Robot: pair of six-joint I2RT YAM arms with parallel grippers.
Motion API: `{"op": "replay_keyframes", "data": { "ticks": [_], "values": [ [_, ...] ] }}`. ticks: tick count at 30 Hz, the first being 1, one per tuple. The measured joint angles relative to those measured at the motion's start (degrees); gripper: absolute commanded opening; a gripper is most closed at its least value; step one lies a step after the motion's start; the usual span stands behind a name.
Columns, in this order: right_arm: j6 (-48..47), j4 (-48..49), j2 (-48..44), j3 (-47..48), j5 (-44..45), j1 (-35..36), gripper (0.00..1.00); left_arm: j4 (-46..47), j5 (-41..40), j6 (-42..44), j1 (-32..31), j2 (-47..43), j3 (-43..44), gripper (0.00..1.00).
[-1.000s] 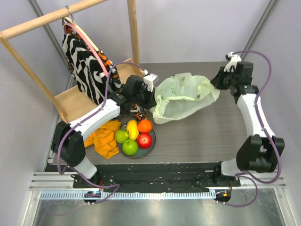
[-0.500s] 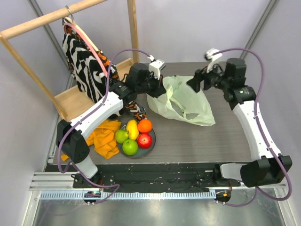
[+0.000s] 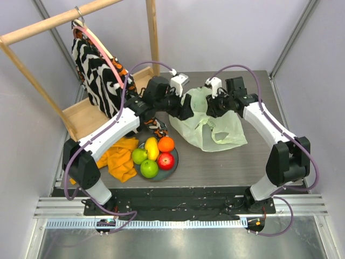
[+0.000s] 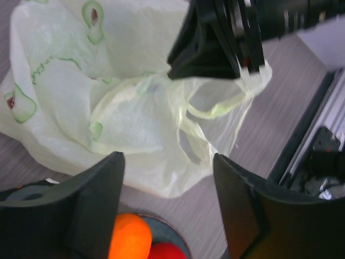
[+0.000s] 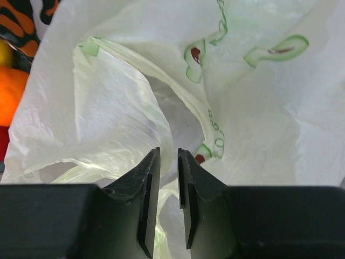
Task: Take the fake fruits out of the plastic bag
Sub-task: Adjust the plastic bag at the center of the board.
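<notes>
Plastic bag right of plate, long axis left-right, pale-green, crumpled; right gripper jaws slightly open above it, left gripper jaws wide.

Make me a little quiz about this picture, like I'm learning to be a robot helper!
1. True or false: the right gripper is pinching the bag.
2. How many green apples lie on the plate? A one, B two, C four.
3. Fill the gap: the left gripper has its jaws wide ____, with nothing held between them.
Key: 1 false; 2 B; 3 open.
</notes>
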Motion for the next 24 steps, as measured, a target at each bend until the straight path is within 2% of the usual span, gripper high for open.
{"op": "replay_keyframes", "data": {
  "ticks": [4, 9, 11, 17, 20, 21, 23, 24],
  "values": [
    [1.4, -0.8, -1.2, -0.3, 3.2, -0.2, 0.41, -1.5, 4.5, 1.4, 0.0, -2.1, -3.1, 0.87],
    [4.7, -0.5, -4.9, 0.4, 6.3, -2.1, 0.42, -1.6, 7.0, 3.2, -1.9, -0.3, -1.4, 0.86],
    [5.9, 0.0, -5.9, 1.4, 7.4, -3.1, 0.43, -1.4, 6.6, 3.7, -3.9, 1.7, 0.4, 0.86],
    [7.6, 1.4, -8.8, 1.8, 9.5, -5.1, 0.45, -1.4, -1.1, 6.6, -11.5, 10.0, 3.5, 0.88],
    [7.5, 1.4, -10.2, 0.1, 9.6, -5.3, 0.45, -2.2, -8.1, 8.0, -14.0, 13.2, 3.8, 0.76],
    [7.5, 1.3, -10.4, -0.5, 9.6, -5.4, 0.45, -2.4, -10.1, 8.3, -14.4, 13.8, 3.8, 0.63],
    [7.5, 1.3, -11.0, -2.6, 9.4, -5.4, 0.45, -2.9, -15.8, 9.0, -14.9, 14.7, 3.8, 0.45],
    [7.5, 1.2, -11.0, -3.5, 9.2, -5.4, 0.45, -3.1, -18.4, 9.4, -14.9, 14.8, 3.8, 0.15]
  ]
}}
